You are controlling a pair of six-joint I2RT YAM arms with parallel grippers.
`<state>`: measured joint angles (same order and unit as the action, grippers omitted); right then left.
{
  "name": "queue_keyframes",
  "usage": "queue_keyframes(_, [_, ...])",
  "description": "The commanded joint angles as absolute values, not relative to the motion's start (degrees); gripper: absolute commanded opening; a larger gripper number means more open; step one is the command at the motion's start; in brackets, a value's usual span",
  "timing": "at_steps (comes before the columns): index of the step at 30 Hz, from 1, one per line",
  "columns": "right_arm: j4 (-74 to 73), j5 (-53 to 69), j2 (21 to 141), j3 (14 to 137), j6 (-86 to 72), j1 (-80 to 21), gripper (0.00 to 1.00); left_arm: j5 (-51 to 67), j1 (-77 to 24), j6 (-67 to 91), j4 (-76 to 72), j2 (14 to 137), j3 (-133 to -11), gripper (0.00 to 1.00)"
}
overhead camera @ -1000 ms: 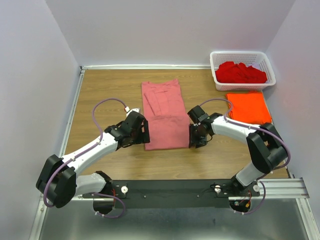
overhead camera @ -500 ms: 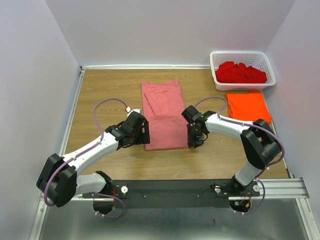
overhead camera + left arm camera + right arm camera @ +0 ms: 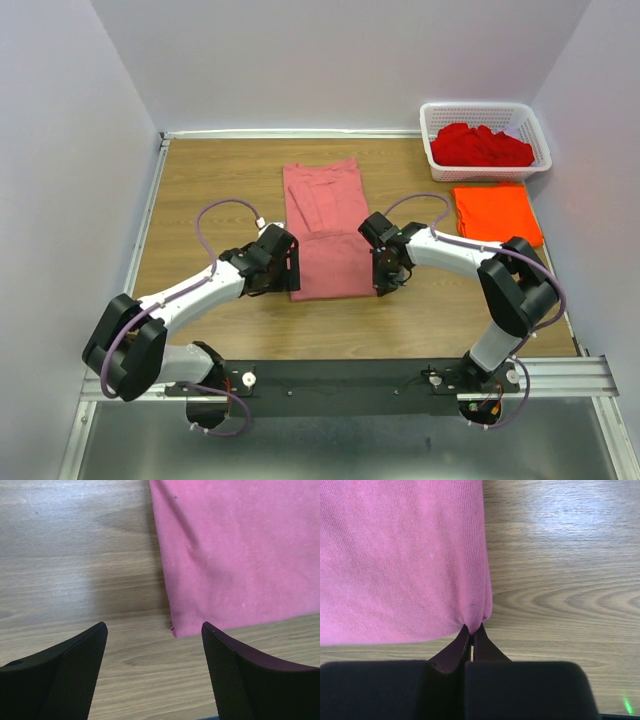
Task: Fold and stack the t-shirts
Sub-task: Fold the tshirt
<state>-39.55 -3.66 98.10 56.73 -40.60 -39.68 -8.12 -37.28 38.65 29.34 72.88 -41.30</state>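
right tool (image 3: 471,632) pinched closed on a corner of the pink t-shirt (image 3: 400,555); left tool (image 3: 154,626) wide open, holding nothing.

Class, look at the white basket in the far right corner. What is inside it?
A crumpled heap of deep red t-shirts fills the white basket. The heap hides its floor and anything underneath, so their number cannot be told.

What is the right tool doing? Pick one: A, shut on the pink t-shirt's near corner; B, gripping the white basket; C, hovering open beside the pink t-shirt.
A: the right tool is pinched shut on the near corner of the pink t-shirt.
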Motion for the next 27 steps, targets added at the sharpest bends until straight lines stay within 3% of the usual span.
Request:
queue_keyframes(1, [-37.4,-6.4,104.4,51.1,-41.4,-40.5,0.01,-7.8,-37.9,40.0,28.8,74.4,-40.3,0.82])
queue_keyframes(10, [-37.6,-5.4,104.0,51.9,-39.6,-40.5,0.01,-8.1,-40.0,42.7,29.3,77.5,-41.9,0.64])
queue_keyframes(22, [-37.6,-5.3,103.2,50.6,-37.6,-40.6,0.01,-7.9,-43.2,46.1,28.8,81.6,-42.8,0.61])
queue_keyframes(27, [-37.6,-5.9,102.5,50.4,-37.2,-40.6,0.01,-8.8,-43.9,46.8,28.5,83.8,-42.8,0.55])
